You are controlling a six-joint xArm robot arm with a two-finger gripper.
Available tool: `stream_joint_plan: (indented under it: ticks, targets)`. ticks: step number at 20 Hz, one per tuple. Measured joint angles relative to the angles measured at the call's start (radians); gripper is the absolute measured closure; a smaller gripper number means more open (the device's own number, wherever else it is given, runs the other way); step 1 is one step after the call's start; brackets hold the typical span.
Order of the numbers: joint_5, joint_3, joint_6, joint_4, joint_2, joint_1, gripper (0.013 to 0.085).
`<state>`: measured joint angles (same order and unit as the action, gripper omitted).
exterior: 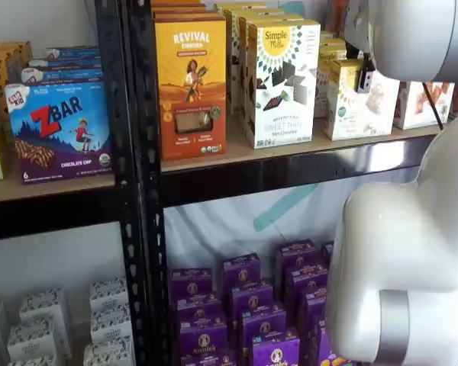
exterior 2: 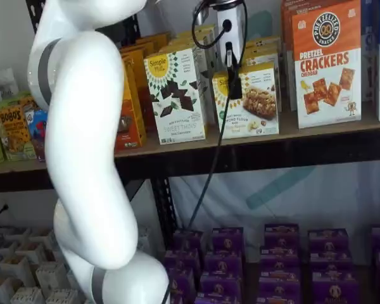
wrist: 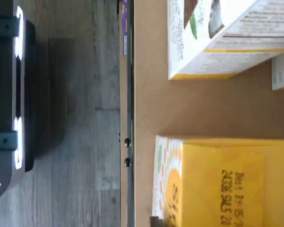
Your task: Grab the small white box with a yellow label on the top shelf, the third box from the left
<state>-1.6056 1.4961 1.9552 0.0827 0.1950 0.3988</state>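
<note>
Shelf views and wrist view, tool at the task's box. The tool (exterior 2: 232, 85) hangs from above, white body uppermost. One black finger shows, lying down over the upper front face of the small white box (exterior 2: 248, 104), near the corner on the side of the taller white carton (exterior 2: 175, 95). The second finger is hidden, so whether the tool is open or has gripped the box cannot be told.

The small white box stands upright on the top shelf (exterior 2: 316, 136), close to the front edge, broad face forward. It lies directly below and behind the visible finger. In a shelf view it appears beside the arm's white housing (exterior: 356, 103), with like boxes ranked behind it. The wrist view looks down on a yellow box top (wrist: 227, 184), seemingly this box, with bare board (wrist: 180, 109) between it and the next carton.

Room for moving, as judged: the taller white carton stands near on one side and the pretzel crackers carton (exterior 2: 326, 63) just beside on the other, both rising higher than the box. Sideways travel is therefore tight. The way up and the way forward over the shelf's front edge are open. A cable (exterior 2: 209, 158) hangs from the tool in front of the shelf.
</note>
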Motion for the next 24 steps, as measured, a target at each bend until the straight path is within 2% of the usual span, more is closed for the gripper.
stream_joint_plan:
  ticks: [11, 13, 16, 21, 24]
  targets:
    - [0.001, -0.011, 0.006, 0.002, 0.008, 0.006, 0.057]
    - [0.0, -0.012, 0.007, 0.003, 0.01, 0.007, 0.065]
    - [-0.023, 0.001, 0.006, 0.001, 0.003, 0.007, 0.065]
    - [-0.07, 0.012, 0.01, 0.032, 0.017, 0.02, 0.065]
    - [-0.065, -0.028, 0.016, 0.05, 0.069, 0.029, 0.065]
